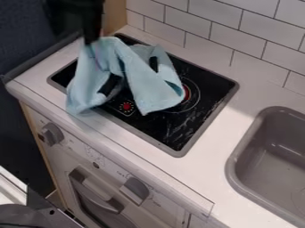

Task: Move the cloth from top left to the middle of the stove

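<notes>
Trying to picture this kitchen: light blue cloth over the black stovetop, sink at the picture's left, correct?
Not quite: the camera view shows the sink at the picture's right. The light blue cloth is over the black stovetop.

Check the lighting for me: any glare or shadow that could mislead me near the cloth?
Camera view: the arm merges into the dark background; pale streaks mark the stove, glare or smears, I cannot tell; soft shading crosses the counter beside the sink; the cloth stands out pale.
</notes>
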`<control>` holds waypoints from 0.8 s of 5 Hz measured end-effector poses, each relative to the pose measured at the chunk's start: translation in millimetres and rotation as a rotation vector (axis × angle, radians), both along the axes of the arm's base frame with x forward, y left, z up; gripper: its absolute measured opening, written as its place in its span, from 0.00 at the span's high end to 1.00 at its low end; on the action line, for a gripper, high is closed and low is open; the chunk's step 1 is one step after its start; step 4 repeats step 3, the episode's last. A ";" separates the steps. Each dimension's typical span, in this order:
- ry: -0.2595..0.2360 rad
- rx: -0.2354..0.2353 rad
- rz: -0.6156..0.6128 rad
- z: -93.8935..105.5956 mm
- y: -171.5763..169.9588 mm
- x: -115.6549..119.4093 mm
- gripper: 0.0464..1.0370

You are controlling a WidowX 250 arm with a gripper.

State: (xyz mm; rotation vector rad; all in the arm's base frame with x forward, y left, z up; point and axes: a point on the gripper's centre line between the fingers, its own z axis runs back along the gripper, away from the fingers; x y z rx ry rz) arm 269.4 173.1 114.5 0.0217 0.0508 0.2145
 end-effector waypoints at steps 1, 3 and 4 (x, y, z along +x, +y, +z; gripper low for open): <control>0.031 -0.095 0.020 8.4 -9.0 -7.0 0.03; -0.050 -0.113 0.019 26.5 0.0 1.6 0.03; -0.050 -0.113 0.019 26.5 0.0 1.6 0.03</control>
